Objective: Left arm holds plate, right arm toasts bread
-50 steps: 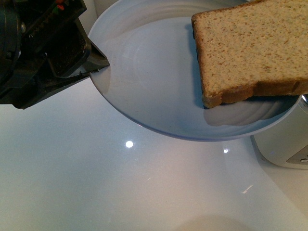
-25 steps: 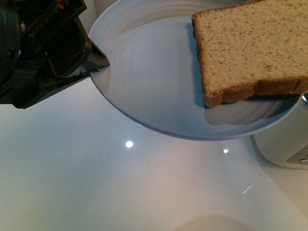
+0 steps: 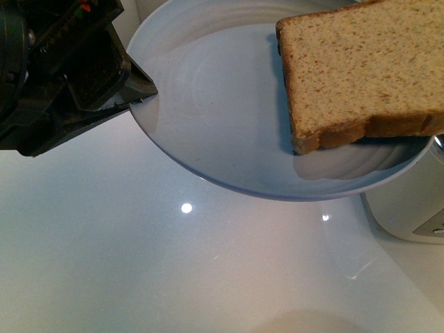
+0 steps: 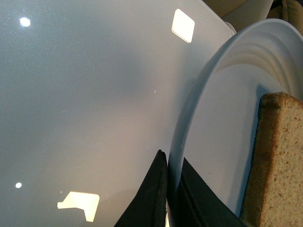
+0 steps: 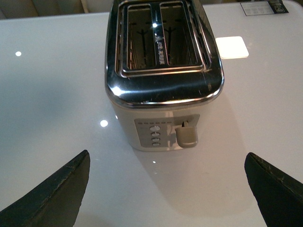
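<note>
The pale blue-grey plate (image 3: 222, 104) hangs above the white table, tilted, with my left gripper (image 3: 135, 94) shut on its left rim. A slice of brown bread (image 3: 361, 69) lies on the plate's right side and reaches past its rim. In the left wrist view the two black fingers (image 4: 154, 198) pinch the plate (image 4: 222, 109) edge, with the bread (image 4: 279, 165) beside them. My right gripper (image 5: 168, 189) stands open, nothing between its fingers, over the table in front of the toaster (image 5: 163, 71). Both toaster slots look empty and its lever (image 5: 187, 135) is up.
A corner of the white toaster (image 3: 409, 208) shows under the plate's right edge in the front view. The glossy white table (image 3: 173, 277) carries lamp reflections. A small dark card (image 5: 262, 7) lies beyond the toaster.
</note>
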